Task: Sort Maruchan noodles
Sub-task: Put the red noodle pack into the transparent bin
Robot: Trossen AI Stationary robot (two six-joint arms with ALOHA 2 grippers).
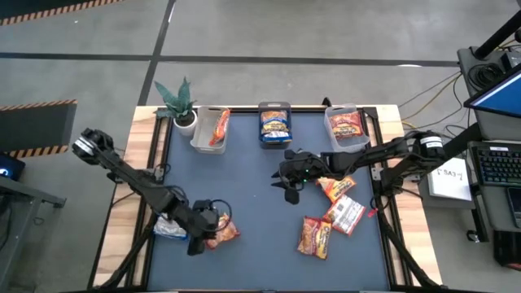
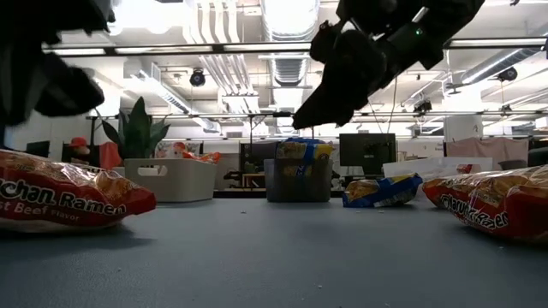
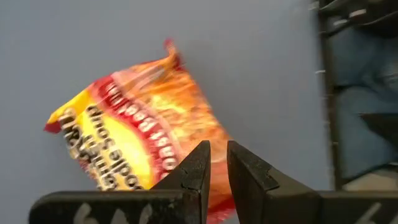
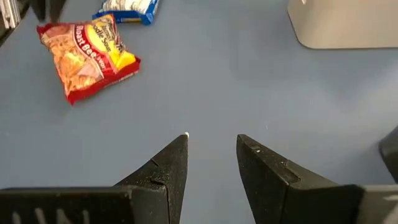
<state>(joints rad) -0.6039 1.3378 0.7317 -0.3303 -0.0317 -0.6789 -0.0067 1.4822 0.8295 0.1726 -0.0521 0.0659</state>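
From above, the dark blue surface (image 1: 252, 220) carries three bins along its far edge, each already taking one kind of packet: the left bin (image 1: 210, 130) holds an orange packet, the middle bin (image 1: 275, 124) a blue-and-yellow one, the right bin (image 1: 346, 124) a red one, which suggests sorting by flavour. Loose Maruchan noodles remain in two groups: a red roast beef packet (image 1: 221, 233) and a blue packet (image 1: 169, 229) near the front left, and three packets (image 1: 332, 216) at the front right. The left tool (image 1: 198, 236) holds the red packet, while the right tool (image 1: 291, 193) hangs over bare mat near the centre, apart from the right-hand group. At table height, the red packet (image 2: 64, 203) is held just above the mat in the left foreground and another red one (image 2: 497, 205) lies at right, with the bins behind; the right arm hangs above, clear of the mat. The left wrist view shows its tool (image 3: 217, 165) with the fingers nearly together on the edge of the roast beef packet (image 3: 134, 134), holding it up off the mat. The right wrist view shows its tool (image 4: 211, 155) partly open and empty over bare mat, with the red packet (image 4: 87, 59) and blue packet (image 4: 127, 9) well beyond, so it seems to be waiting.
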